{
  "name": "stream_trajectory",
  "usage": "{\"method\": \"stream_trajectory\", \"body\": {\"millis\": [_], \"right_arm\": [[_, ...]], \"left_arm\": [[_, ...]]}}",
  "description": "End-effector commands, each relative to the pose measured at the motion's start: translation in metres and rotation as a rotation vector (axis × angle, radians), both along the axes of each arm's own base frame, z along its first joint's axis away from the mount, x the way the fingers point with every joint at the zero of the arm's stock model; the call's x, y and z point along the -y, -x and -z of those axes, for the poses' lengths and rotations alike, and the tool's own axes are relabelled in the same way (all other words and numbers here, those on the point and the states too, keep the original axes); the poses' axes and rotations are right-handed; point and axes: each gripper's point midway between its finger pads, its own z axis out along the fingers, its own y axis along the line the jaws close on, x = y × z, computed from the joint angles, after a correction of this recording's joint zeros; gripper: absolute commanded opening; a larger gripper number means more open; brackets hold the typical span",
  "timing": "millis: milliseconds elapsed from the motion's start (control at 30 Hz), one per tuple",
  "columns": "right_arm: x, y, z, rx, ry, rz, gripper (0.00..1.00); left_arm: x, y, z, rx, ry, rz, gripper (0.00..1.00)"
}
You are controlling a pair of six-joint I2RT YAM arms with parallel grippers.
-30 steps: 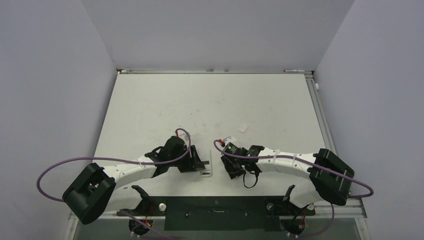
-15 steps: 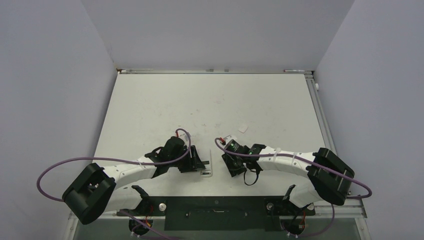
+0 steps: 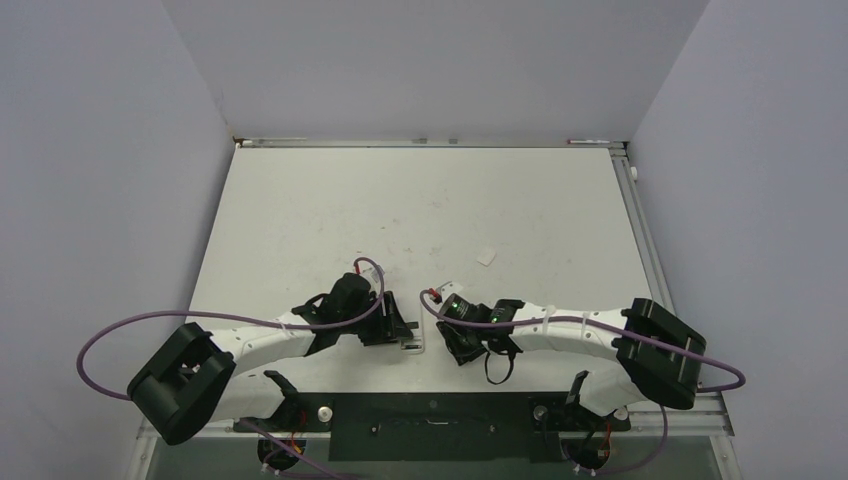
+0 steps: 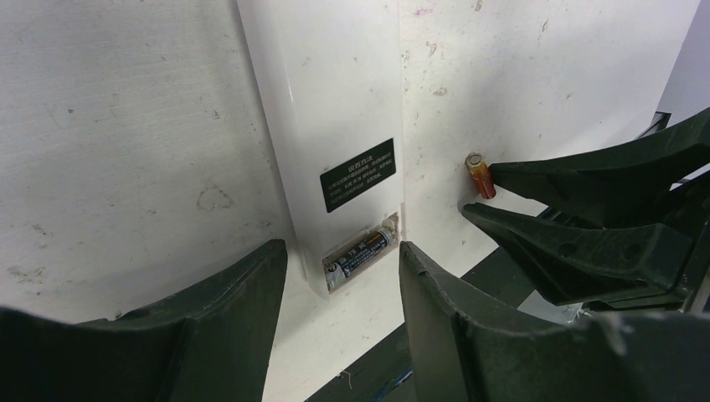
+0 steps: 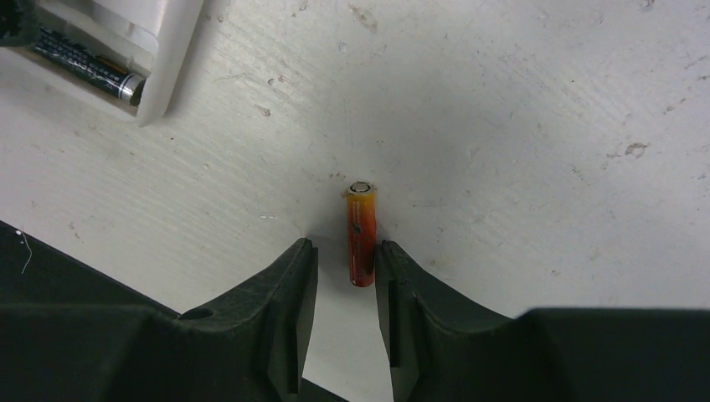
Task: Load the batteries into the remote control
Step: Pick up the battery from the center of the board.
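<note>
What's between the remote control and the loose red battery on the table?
Nothing: only bare, scuffed table separates the remote control and the battery. The right wrist view shows it clearest; the left wrist view agrees.

Free table (image 3: 420, 200) beyond; remote control (image 4: 326, 109) between left tool (image 4: 342, 251) and right tool (image 5: 346, 244).

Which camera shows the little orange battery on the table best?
Right wrist view: the battery lies whole and close by the right gripper. Left wrist view shows it small, at the side. The top view hides it.
</note>
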Motion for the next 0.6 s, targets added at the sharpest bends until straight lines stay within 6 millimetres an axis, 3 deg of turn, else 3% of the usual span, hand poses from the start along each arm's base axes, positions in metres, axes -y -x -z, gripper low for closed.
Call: {"method": "stream_trajectory", "body": {"millis": [0, 300, 400, 567], "right_arm": [[0.023, 0.015, 0.017, -0.039, 0.1, 0.037, 0.32], [0.032, 0.011, 0.021, -0.019, 0.149, 0.073, 0.25], [0.038, 0.011, 0.022, -0.015, 0.183, 0.083, 0.1], [0.026, 0.003, 0.004, 0.05, 0.159, 0.067, 0.08]], "left_arm": [[-0.014, 0.017, 0.023, -0.066, -0.081, 0.009, 0.5], [-0.015, 0.018, 0.026, -0.07, -0.086, 0.01, 0.5], [-0.016, 0.018, 0.026, -0.071, -0.086, 0.01, 0.5], [-0.015, 0.018, 0.024, -0.067, -0.081, 0.012, 0.5]]}}
